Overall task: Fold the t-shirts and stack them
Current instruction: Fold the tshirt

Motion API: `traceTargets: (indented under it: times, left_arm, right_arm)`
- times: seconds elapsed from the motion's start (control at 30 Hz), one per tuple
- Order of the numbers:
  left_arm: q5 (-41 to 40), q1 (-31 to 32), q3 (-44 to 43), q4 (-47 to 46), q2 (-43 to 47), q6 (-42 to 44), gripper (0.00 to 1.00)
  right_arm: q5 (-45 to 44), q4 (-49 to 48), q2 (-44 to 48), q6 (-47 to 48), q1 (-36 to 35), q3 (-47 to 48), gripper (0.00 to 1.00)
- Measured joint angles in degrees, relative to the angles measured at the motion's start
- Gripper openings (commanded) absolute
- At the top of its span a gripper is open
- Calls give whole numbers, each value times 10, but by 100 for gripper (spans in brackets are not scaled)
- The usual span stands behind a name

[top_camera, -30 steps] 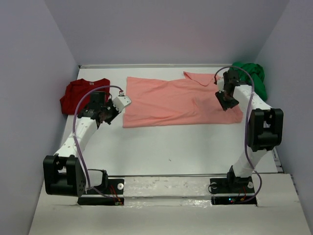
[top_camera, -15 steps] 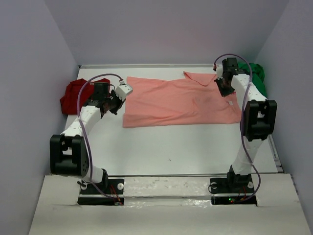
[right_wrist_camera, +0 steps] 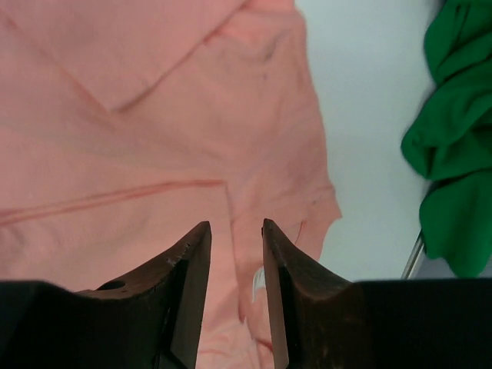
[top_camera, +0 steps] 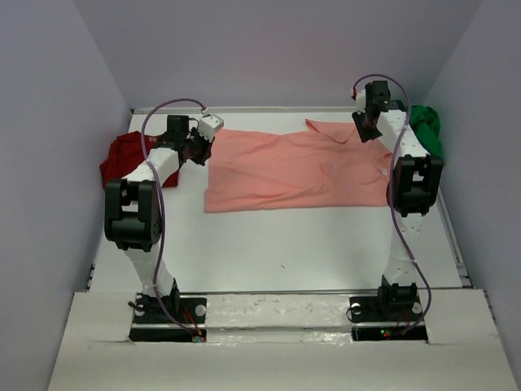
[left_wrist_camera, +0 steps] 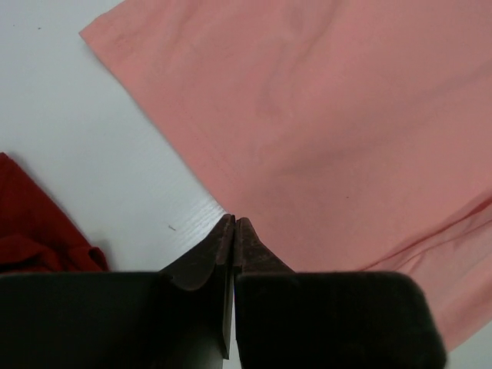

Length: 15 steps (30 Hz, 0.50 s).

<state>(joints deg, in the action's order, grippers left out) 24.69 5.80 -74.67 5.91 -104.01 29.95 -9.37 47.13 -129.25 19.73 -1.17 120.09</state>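
Left pincer [left_wrist_camera: 233, 223], closed, above edge of salmon-pink t-shirt [left_wrist_camera: 346, 115].

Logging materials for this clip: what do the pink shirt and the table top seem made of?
The salmon-pink shirt looks like soft matte knit cloth, perhaps cotton: limp, shallow wrinkles, stitched seams. The table looks like white painted or laminated board: faint grain, slight sheen.

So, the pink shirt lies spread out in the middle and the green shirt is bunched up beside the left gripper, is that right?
Not quite: the green shirt is bunched up beside the right gripper, as the top external view shows. The pink shirt does lie spread out in the middle.
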Motion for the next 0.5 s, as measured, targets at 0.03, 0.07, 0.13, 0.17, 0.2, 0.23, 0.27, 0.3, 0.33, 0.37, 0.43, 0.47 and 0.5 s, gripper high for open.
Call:
traceTargets:
  times: [0.03,0.07,0.13,0.17,0.2,0.23,0.27,0.3,0.33,0.37,0.43,0.47,0.5]
  left_arm:
    - [0,0,-6,-2,-8,-4,14]
    - [1,0,-10,-3,-15,-6,15]
    - [1,0,-14,-5,-23,-9,15]
    - [1,0,-15,-5,-28,-11,15]
    - [1,0,-16,-6,-31,-13,16]
    - [1,0,-16,-5,-35,-14,16]
    - [1,0,-16,-5,-37,-15,16]
    - [1,0,-16,-5,-38,-16,16]
    - [1,0,-16,-5,-39,-16,16]
    - [1,0,-16,-5,-39,-16,18]
    - [1,0,-16,-6,-39,-17,20]
    - [0,0,-16,-7,-39,-17,22]
    - [-1,0,-16,-7,-39,-18,23]
  right_arm:
    - [0,0,-7,0,0,11,38]
    - [2,-5,-19,0,0,32,37]
    - [13,-1,-49,2,0,85,32]
    - [20,0,-66,3,0,111,29]
    - [24,-1,-77,6,0,129,28]
    - [30,4,-93,6,0,152,24]
    - [39,6,-109,7,0,173,22]
    - [47,5,-119,9,0,184,21]
    - [53,5,-123,11,0,186,20]
    - [57,7,-128,13,-1,186,20]
    - [67,10,-139,18,-4,186,20]
    - [69,9,-144,20,-5,186,19]
    - [70,8,-148,21,-6,184,18]
